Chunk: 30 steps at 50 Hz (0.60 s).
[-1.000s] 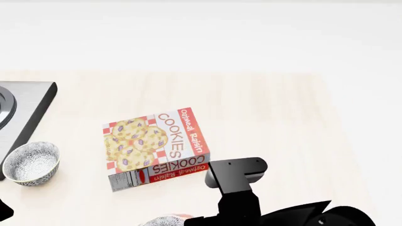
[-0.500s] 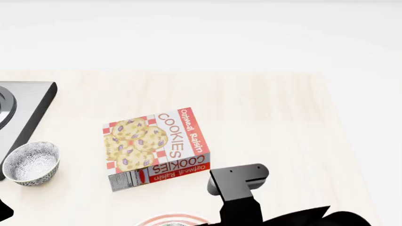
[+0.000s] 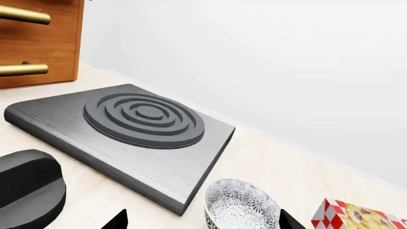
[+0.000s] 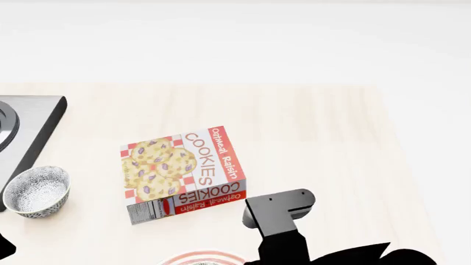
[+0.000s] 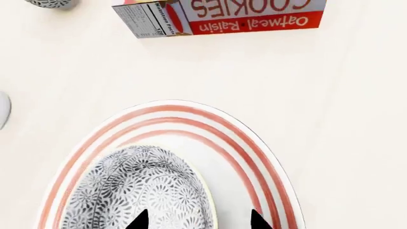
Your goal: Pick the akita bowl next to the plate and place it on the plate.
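In the right wrist view an akita bowl (image 5: 137,188) with a speckled grey pattern sits on the white plate (image 5: 267,167) with red rings. My right gripper (image 5: 198,220) is open. One fingertip is over the bowl's inside and the other over the plate, so they straddle the bowl's rim. From the head camera only the plate's far rim (image 4: 198,256) shows, beside the right arm (image 4: 279,212). A second, identical bowl (image 4: 37,190) stands at the left. It lies just ahead of my open left gripper (image 3: 203,220), partly between the fingertips (image 3: 119,220).
A cookies box (image 4: 184,171) lies on the table just beyond the plate. A dark stove plate (image 3: 146,129) sits left of the second bowl. Wooden drawers (image 3: 38,43) stand behind the stove. A pale rounded object (image 5: 3,109) pokes in at one edge of the right wrist view.
One second ago the bowl hung at the head view's bottom edge. It has since gone down out of sight and the plate's rim now shows. The right arm dropped, then rose slightly.
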{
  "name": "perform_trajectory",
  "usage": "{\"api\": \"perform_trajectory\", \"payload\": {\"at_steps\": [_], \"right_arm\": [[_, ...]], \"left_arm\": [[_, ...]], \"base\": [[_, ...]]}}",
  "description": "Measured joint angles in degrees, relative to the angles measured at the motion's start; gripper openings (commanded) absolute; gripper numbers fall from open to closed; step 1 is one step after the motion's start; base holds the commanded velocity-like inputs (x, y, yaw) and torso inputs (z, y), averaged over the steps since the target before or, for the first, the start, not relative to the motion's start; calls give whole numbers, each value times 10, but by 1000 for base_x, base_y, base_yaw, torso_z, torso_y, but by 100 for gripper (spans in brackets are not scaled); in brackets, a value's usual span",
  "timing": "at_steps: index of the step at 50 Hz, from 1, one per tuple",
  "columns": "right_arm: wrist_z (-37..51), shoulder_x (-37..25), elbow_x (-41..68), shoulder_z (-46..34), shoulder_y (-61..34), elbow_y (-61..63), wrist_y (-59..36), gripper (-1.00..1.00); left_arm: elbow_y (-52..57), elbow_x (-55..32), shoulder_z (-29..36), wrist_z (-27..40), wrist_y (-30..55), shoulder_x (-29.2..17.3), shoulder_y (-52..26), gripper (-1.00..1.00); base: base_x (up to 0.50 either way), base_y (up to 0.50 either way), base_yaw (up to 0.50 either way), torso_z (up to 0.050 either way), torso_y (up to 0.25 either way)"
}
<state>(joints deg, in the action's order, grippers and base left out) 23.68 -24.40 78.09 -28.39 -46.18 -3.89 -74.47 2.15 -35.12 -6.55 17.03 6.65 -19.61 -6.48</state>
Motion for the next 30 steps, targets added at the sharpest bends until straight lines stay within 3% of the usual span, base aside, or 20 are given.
{"api": "perform_trajectory", "payload": {"at_steps": [30], "right_arm": [[88,-48,7,39,-12,153,27,100]], "left_arm": [[1,-2,3,4,1,-3,0,100]], "base": [[0,0,0,0,0]]}}
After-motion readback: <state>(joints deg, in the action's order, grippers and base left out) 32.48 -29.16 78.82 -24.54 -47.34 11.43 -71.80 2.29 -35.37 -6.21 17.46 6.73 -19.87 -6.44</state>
